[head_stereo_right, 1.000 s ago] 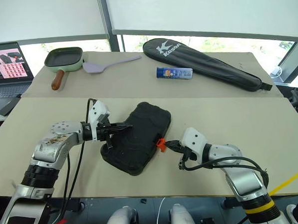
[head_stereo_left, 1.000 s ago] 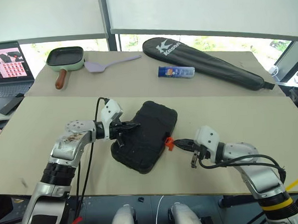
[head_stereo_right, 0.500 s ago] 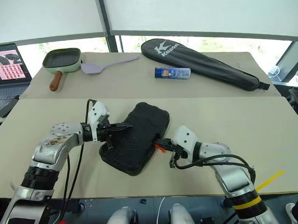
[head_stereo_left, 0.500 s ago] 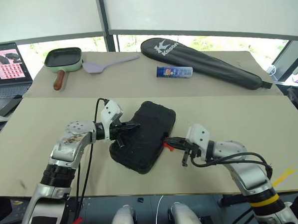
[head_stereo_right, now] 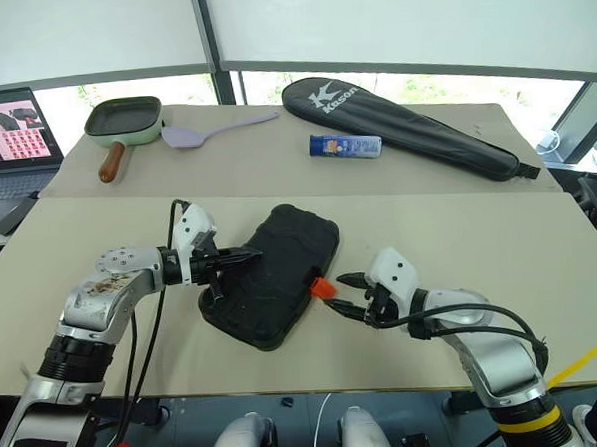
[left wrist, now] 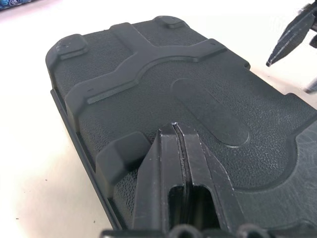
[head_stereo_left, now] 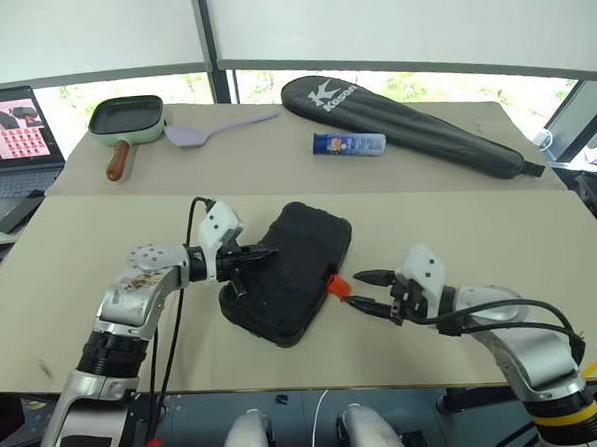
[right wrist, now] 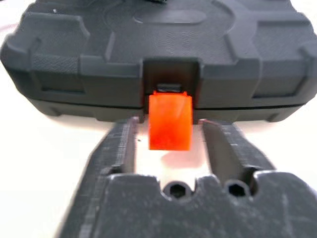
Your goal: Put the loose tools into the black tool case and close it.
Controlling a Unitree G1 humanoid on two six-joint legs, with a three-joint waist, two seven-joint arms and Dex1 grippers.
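The black tool case point(head_stereo_left: 291, 269) lies shut on the table, its lid down. Its orange latch point(head_stereo_left: 335, 285) sticks out from the side facing my right arm. My left gripper point(head_stereo_left: 265, 253) is shut, and its tips point(left wrist: 176, 126) rest on the lid near the case's left edge. My right gripper point(head_stereo_left: 354, 289) is open just beside the latch. In the right wrist view the latch point(right wrist: 170, 121) sits between the two spread fingers point(right wrist: 124, 144) without being clamped. The loose tools are out of view.
At the back of the table lie a long black racket bag point(head_stereo_left: 413, 122), a blue tube point(head_stereo_left: 350, 143), a purple spatula point(head_stereo_left: 209, 130) and a green pan point(head_stereo_left: 128, 117). A laptop point(head_stereo_left: 13, 128) stands at the far left.
My right gripper was shut at the orange latch and now stands open, drawn back a little from the case. The left gripper has kept still on the lid.
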